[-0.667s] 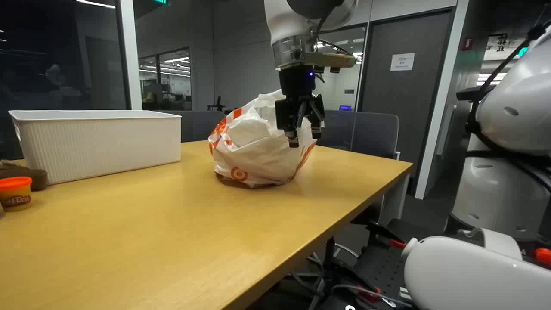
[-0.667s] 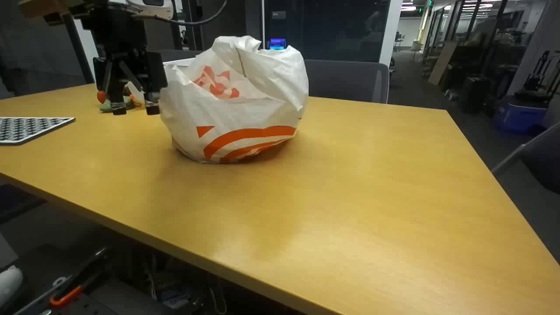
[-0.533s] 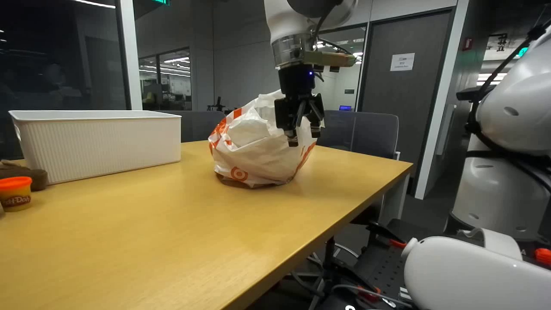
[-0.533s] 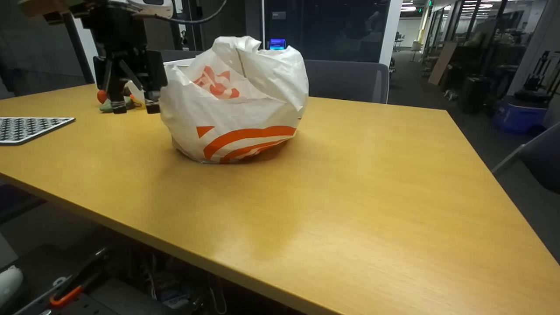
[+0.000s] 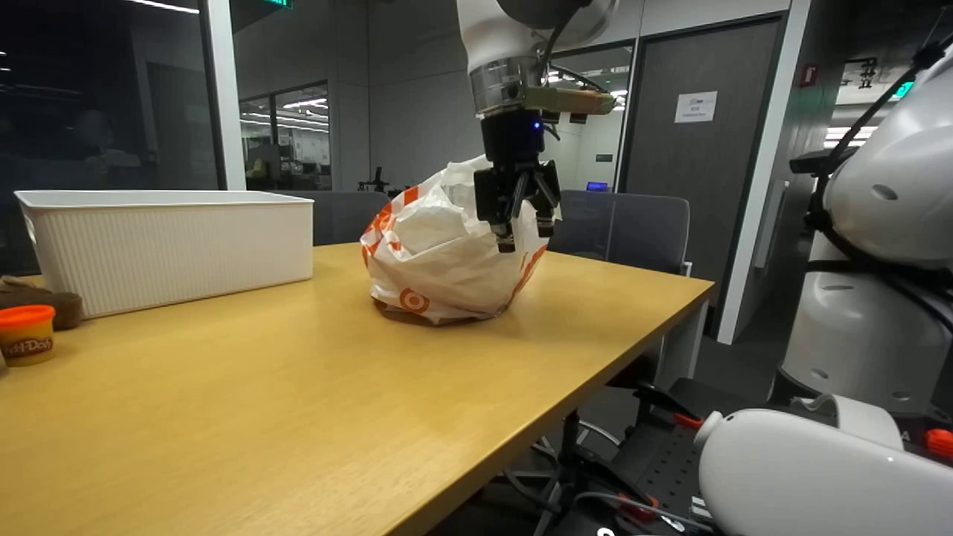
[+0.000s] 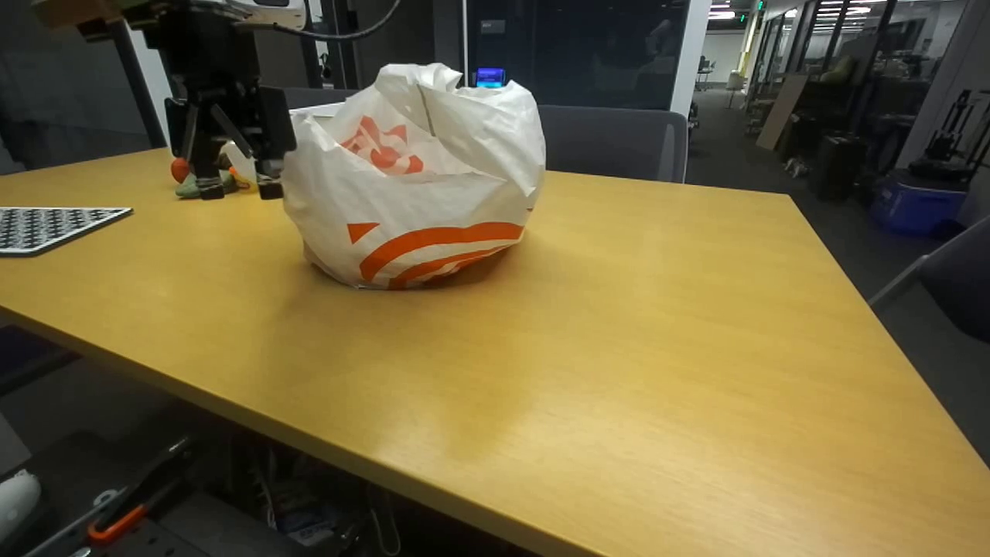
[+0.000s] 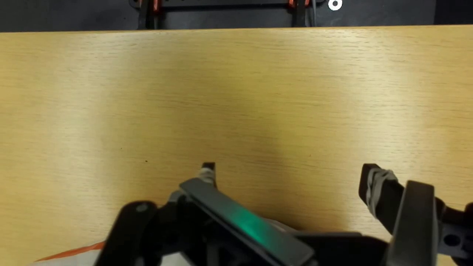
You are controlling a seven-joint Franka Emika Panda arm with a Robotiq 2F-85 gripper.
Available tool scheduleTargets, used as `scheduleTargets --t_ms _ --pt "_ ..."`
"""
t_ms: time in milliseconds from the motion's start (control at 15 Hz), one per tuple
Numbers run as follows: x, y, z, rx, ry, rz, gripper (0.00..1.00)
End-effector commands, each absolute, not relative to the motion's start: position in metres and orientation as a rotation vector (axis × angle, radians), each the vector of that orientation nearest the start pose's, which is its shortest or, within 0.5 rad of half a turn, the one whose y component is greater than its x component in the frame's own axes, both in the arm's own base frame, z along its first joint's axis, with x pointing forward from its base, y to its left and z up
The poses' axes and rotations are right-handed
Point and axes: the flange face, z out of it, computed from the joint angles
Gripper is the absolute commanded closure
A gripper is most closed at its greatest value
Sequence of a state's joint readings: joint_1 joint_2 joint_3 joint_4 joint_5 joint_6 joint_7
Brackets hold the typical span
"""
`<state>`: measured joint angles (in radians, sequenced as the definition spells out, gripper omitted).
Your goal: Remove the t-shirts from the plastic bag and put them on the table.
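Note:
A white plastic bag with orange-red print stands crumpled on the wooden table (image 5: 260,417) in both exterior views (image 5: 439,260) (image 6: 402,197). A small piece of the bag shows at the bottom left of the wrist view (image 7: 83,256). No t-shirt shows; the bag's walls hide its inside. My gripper points down, open and empty, above the table (image 7: 240,111) beside the bag, with its fingertips wide apart in the wrist view (image 7: 286,168). In an exterior view it overlaps the bag's right side (image 5: 526,237); in an exterior view it is at the bag's left edge (image 6: 240,189).
A white ribbed bin (image 5: 179,249) stands on the table, with a Play-Doh tub (image 5: 27,335) and a brown item (image 5: 45,301) near it. A black-and-white patterned board (image 6: 58,230) and small toys (image 6: 205,182) lie on the table. Chair backs (image 6: 611,143) stand behind it.
My gripper has risen very slightly, staying open. The bag has not moved.

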<state>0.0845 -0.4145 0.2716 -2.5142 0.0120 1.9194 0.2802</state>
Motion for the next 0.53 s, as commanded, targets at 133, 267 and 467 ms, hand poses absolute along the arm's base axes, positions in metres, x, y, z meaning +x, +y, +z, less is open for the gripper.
scheduleTargets --t_ms 133,267,467 --pt "0.366 0.136 0.406 -3.282 -0.063 0.256 0.00" --pt "0.366 0.136 0.406 -3.282 -0.063 0.256 0.00" --pt "0.373 0.148 0.425 -3.305 -0.037 0.148 0.00"
